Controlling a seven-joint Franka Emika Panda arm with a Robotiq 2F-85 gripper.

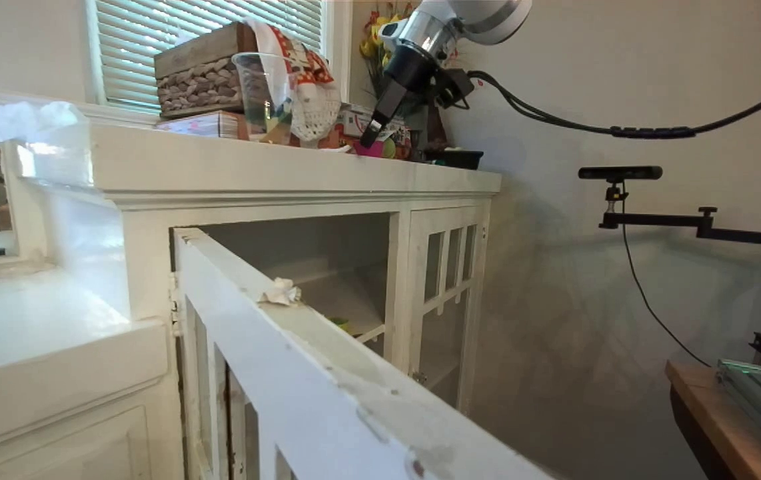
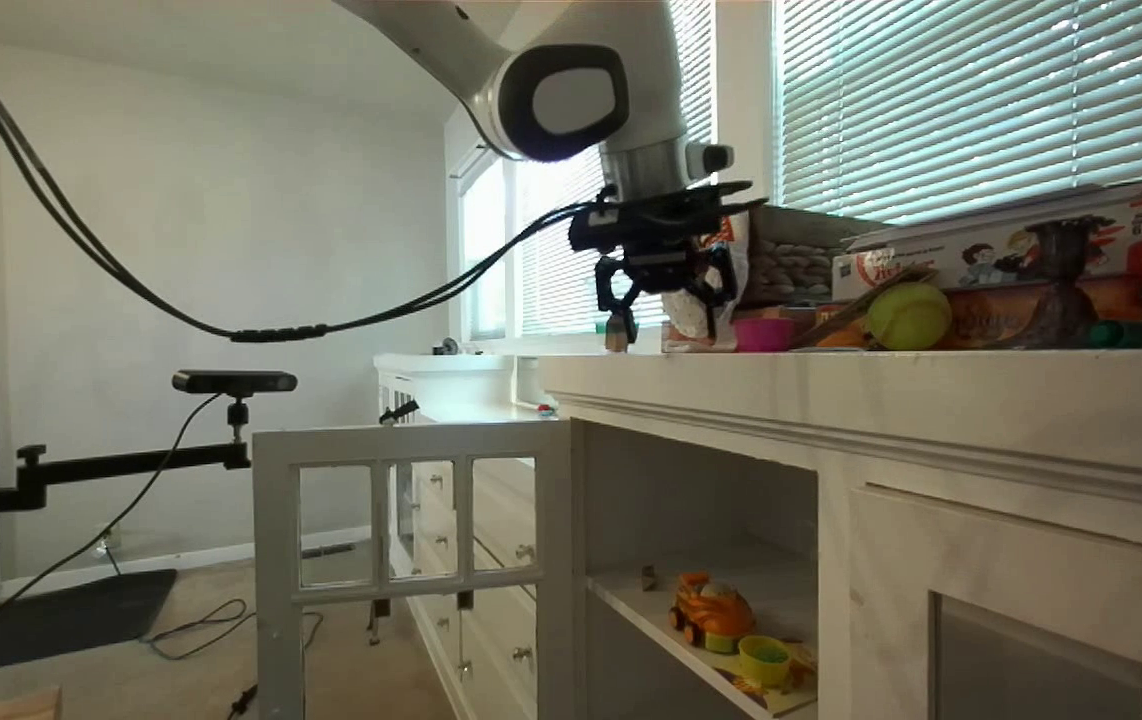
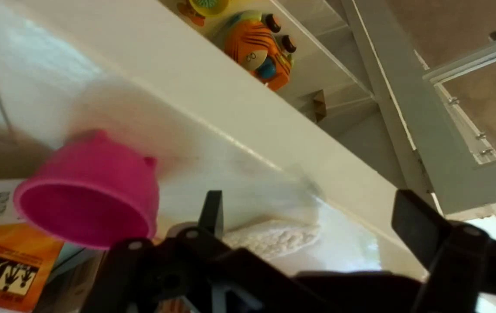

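Above its silver wrist (image 2: 643,172), the Panda arm (image 2: 653,100) is white, with a black-rimmed joint cover (image 2: 574,103); below, the Robotiq gripper (image 2: 667,320) is black, its cables (image 2: 279,334) likewise.

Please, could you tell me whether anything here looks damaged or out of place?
Yes. In an exterior view, the paint along the top edge of the open cabinet door looks worn and discoloured. A crumpled whitish scrap lies on that edge, an odd resting place; whether it is paper or peeled paint, I cannot tell.

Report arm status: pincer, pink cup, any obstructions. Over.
Pincer open, empty. Pink cup beside it on cabinet top, ungripped. White lacy cloth nearby, might snag.
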